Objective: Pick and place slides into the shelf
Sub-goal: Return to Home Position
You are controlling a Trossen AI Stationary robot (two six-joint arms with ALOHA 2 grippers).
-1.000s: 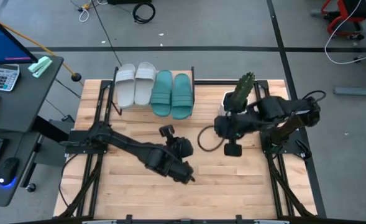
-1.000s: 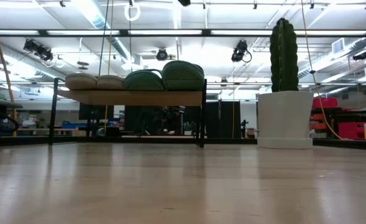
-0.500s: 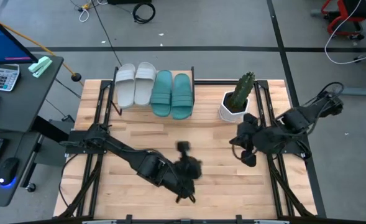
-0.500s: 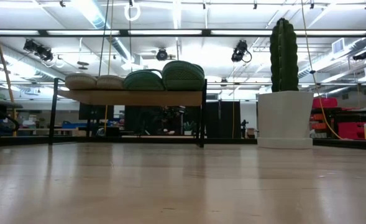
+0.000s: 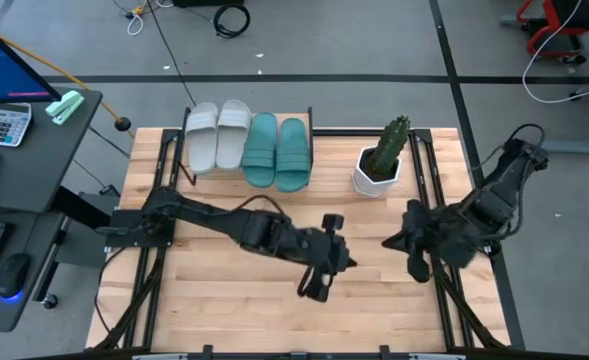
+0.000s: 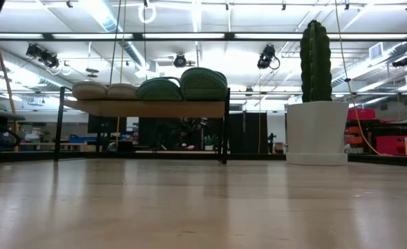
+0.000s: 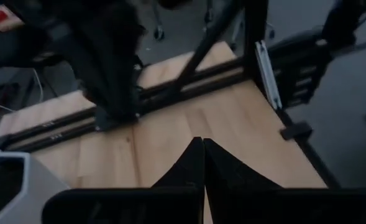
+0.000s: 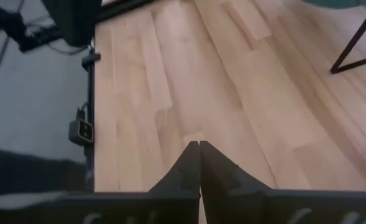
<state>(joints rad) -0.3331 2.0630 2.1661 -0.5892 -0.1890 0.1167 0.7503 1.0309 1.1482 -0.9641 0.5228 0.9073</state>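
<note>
Beside the shelf (image 6: 148, 108) on the desk (image 5: 214, 305) stands a potted cactus (image 5: 392, 140). Four slides (image 5: 261, 148) fill the shelf top, two grey, two teal. Both the left gripper (image 7: 199, 144) and the right gripper (image 8: 199, 146) are pinched together, empty.

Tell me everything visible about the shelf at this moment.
The shelf is a low rack: a light wooden board on thin black metal legs, standing upright at the table's far edge, beside the potted cactus but apart from it. Two grey-white slides and two teal slides lie side by side on its top. Nothing else touches it.
</note>
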